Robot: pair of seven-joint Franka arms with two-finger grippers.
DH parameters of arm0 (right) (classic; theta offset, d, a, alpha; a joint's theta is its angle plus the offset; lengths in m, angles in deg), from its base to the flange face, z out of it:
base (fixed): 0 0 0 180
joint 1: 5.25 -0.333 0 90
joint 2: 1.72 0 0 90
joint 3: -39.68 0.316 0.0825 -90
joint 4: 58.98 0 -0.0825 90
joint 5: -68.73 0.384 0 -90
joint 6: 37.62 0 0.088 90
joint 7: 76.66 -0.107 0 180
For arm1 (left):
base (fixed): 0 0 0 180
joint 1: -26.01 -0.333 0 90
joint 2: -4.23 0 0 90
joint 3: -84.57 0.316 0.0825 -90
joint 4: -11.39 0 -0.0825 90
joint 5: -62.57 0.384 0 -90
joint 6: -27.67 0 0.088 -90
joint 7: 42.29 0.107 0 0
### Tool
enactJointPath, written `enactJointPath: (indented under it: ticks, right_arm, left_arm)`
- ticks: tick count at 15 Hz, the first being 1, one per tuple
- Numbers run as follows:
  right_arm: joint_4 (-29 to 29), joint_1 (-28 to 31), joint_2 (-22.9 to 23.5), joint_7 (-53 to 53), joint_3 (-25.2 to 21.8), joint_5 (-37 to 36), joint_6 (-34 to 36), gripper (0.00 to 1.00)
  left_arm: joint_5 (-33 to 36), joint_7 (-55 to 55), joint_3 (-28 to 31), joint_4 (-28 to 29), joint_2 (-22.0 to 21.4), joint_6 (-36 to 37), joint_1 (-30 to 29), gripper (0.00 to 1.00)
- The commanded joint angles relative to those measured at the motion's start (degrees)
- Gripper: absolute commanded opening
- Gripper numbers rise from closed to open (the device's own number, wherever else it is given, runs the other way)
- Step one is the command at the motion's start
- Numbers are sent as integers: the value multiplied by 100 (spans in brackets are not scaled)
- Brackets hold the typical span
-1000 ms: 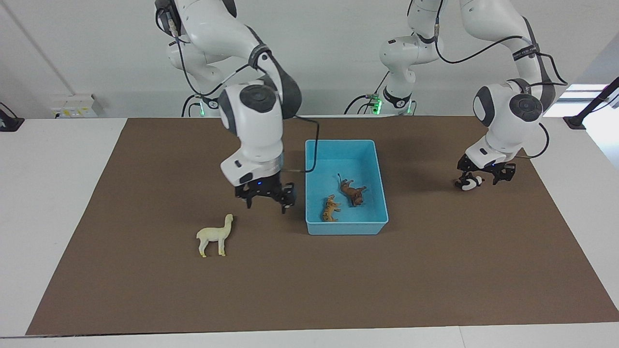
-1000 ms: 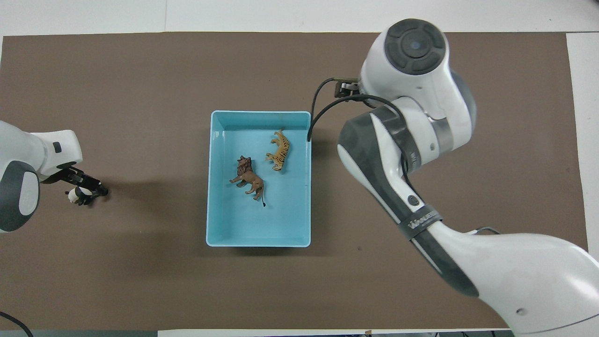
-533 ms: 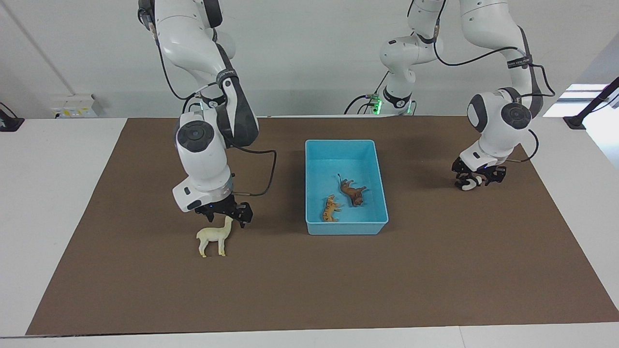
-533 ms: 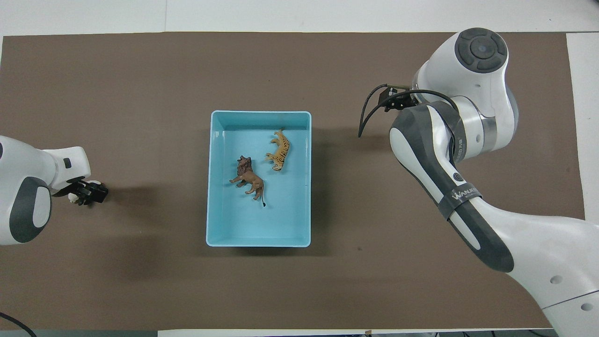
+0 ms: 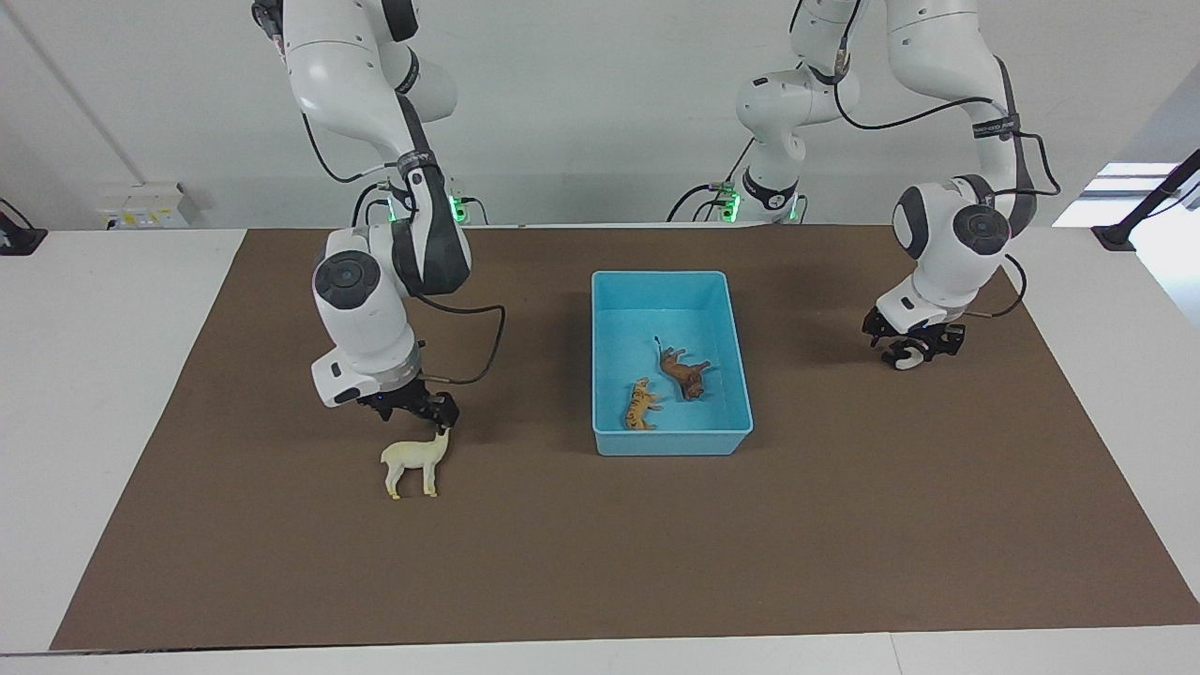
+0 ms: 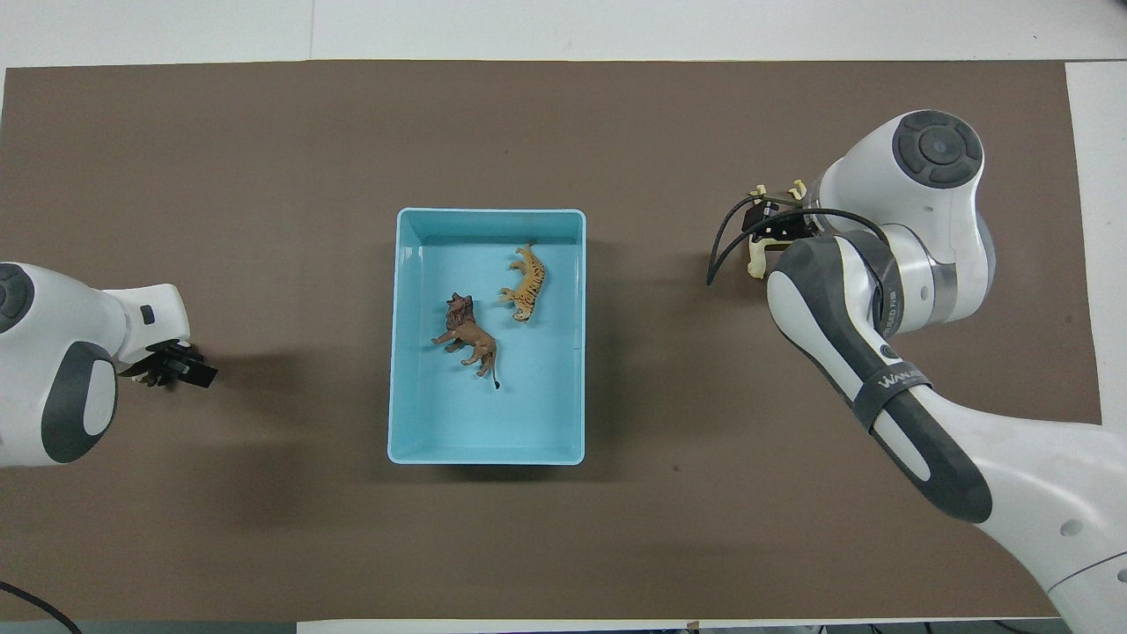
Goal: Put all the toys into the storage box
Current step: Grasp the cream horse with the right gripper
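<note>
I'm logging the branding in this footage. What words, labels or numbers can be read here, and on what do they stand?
"WANJE...", cut off at the band's edge: on the dark band round the right arm's forearm.
Print on the left arm's dark band: too small to read.
Nothing legible on the storage box or the toys.

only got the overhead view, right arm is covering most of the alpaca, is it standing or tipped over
Observer: The alpaca stands upright on the brown mat.
Operator: is the right claw on it yet
Observer: The right claw is low, right at its head; I cannot tell whether they touch.
Operator: and the panda, cant see it under the left claw
Observer: The panda shows just beneath the left claw, down near the mat.
</note>
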Motion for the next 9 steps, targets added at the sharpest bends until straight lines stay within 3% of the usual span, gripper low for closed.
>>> enactJointPath:
  ticks: [1,9]
  right_arm:
    - [74,24,80,47,76,313,-354,100]
    - [117,-29,283,47,84,349,-635,100]
  left_arm:
    - [123,-178,25,162,-3,-234,40,100]
    - [167,-178,25,206,15,-278,-21,100]
